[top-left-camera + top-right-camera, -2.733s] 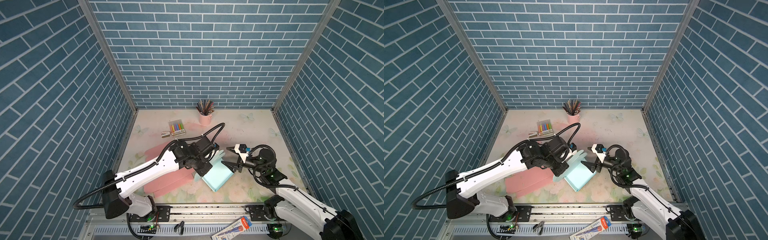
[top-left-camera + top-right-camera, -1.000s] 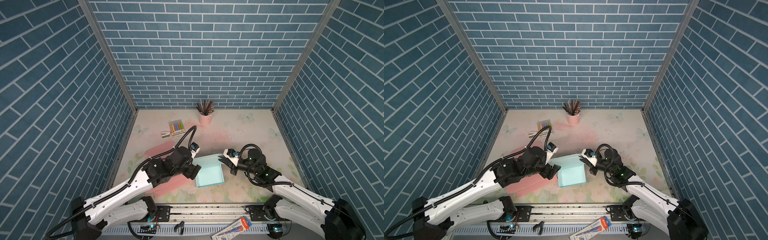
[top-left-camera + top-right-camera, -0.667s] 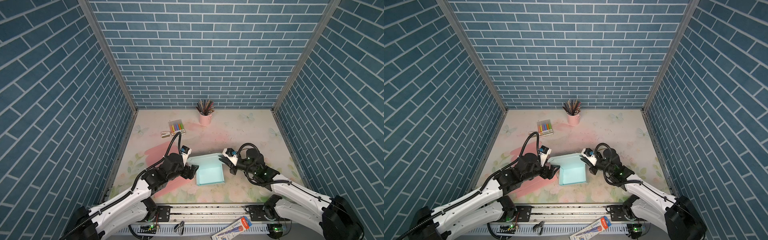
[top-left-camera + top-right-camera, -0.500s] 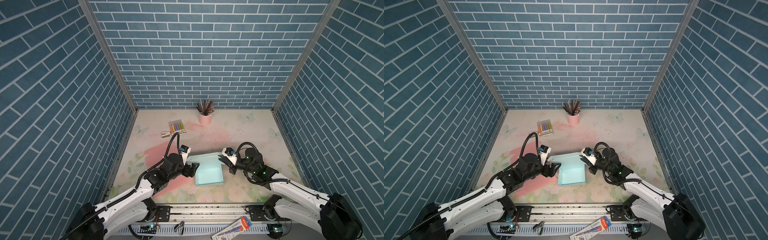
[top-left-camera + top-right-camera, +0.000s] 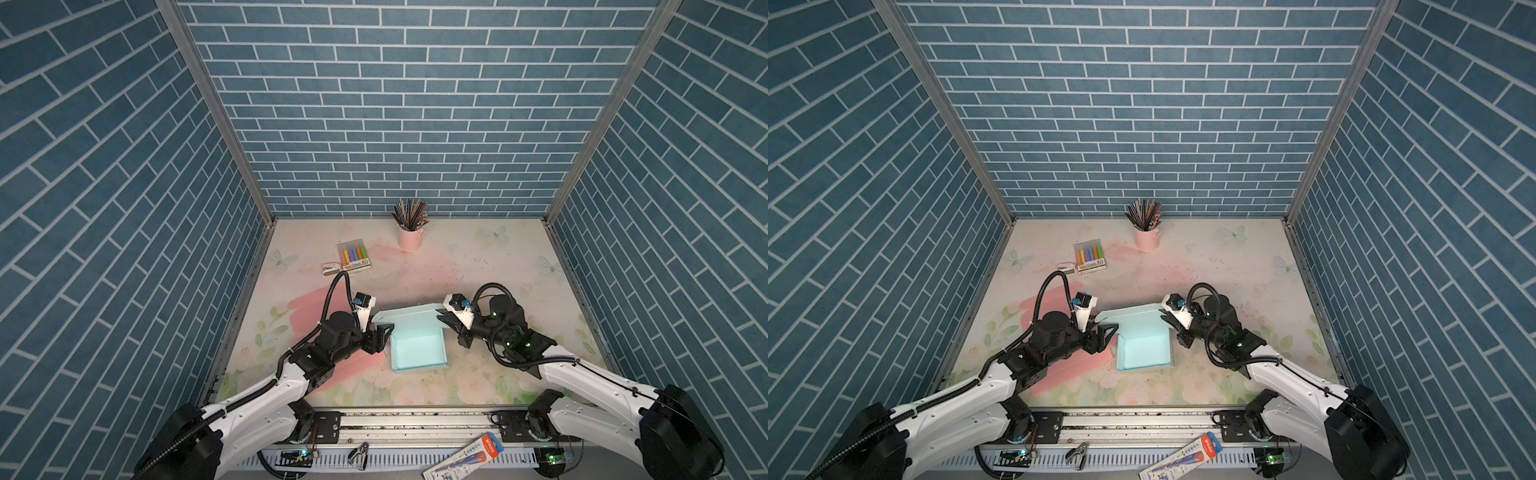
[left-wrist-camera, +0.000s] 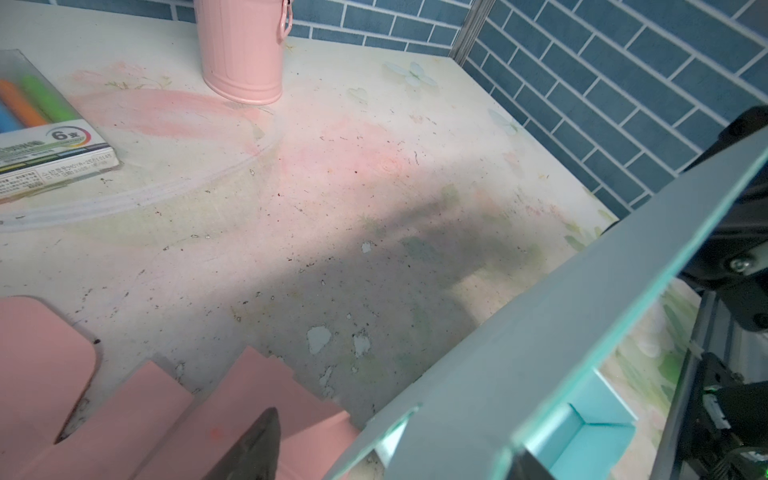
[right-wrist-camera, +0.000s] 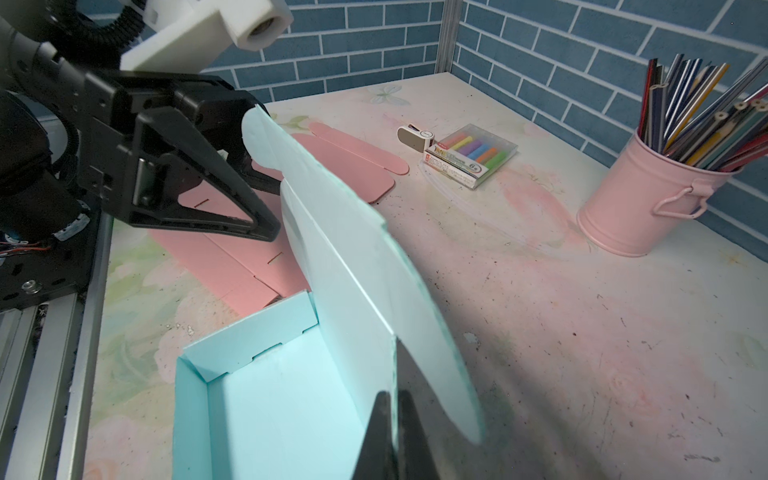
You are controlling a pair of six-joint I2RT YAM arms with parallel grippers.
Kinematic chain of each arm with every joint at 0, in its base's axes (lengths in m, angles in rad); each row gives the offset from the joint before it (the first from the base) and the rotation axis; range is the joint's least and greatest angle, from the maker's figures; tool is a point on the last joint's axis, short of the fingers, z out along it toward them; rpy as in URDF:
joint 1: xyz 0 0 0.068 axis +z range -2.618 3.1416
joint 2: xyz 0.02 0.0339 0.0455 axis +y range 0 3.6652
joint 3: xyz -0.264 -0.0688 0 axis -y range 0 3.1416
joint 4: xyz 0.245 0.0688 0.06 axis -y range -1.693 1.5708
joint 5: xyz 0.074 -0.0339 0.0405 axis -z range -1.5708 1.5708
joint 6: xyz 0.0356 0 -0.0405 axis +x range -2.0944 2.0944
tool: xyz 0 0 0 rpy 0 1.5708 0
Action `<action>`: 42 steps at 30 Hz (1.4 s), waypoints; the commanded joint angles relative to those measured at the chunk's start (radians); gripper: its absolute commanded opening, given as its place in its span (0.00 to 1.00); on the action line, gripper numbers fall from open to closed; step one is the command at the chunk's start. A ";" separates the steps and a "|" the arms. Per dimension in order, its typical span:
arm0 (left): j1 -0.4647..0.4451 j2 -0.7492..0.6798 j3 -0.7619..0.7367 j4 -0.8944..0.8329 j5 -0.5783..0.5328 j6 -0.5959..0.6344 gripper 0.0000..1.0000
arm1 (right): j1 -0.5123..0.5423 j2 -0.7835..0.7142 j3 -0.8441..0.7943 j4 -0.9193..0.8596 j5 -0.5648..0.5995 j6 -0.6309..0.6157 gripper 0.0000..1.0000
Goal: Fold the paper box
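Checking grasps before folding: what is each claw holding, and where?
Right claw pinches the upright lid of the paper box at its side edge; left claw open around the opposite end.

Right claw [image 7: 395, 436] body cut off by frame; paper box [image 7: 270, 395] partly cropped too.

Blue brick walls [image 5: 374, 104], metal corner posts [image 5: 218, 112], scuffed floral tabletop [image 5: 478, 266], aluminium front rail [image 5: 415, 420]
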 commanded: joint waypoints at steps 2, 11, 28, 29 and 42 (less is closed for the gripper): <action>0.010 0.020 0.001 0.038 0.025 0.010 0.62 | 0.004 -0.008 0.024 -0.028 0.021 -0.003 0.00; 0.010 0.013 -0.003 0.012 0.029 -0.005 0.35 | 0.003 -0.004 0.028 -0.028 0.059 -0.002 0.00; 0.004 -0.023 -0.013 -0.027 0.013 -0.012 0.08 | 0.002 -0.024 0.024 -0.032 0.099 0.002 0.00; 0.002 -0.019 -0.008 -0.030 0.013 -0.008 0.07 | 0.000 -0.025 0.024 -0.032 0.098 0.004 0.01; -0.022 -0.031 -0.001 -0.051 -0.013 0.005 0.02 | 0.002 -0.033 0.024 -0.034 0.133 0.010 0.12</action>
